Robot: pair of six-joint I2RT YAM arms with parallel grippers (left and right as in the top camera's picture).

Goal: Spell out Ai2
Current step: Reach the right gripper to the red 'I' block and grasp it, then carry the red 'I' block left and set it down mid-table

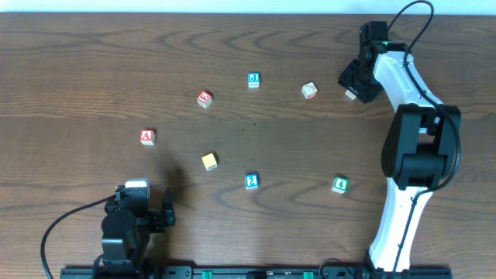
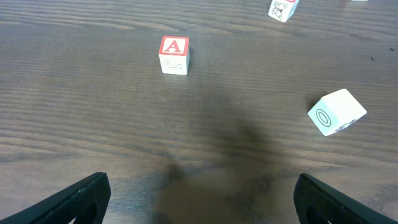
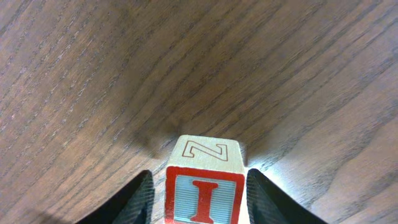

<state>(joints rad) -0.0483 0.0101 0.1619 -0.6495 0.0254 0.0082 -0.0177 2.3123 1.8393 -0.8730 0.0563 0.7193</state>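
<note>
The I block, red-framed with a red I on white, stands on the table between my right gripper's fingers, with a thin gap on each side. In the overhead view this gripper is at the far right with the block just showing. The red A block lies left of centre and also shows in the left wrist view. A blue block that seems to bear a 2 lies near the front middle. My left gripper is open and empty at the front left, as the left wrist view shows.
Other blocks lie scattered: a red one, a blue one, a red-white one, a yellow one that shows an O in the left wrist view, and a green one.
</note>
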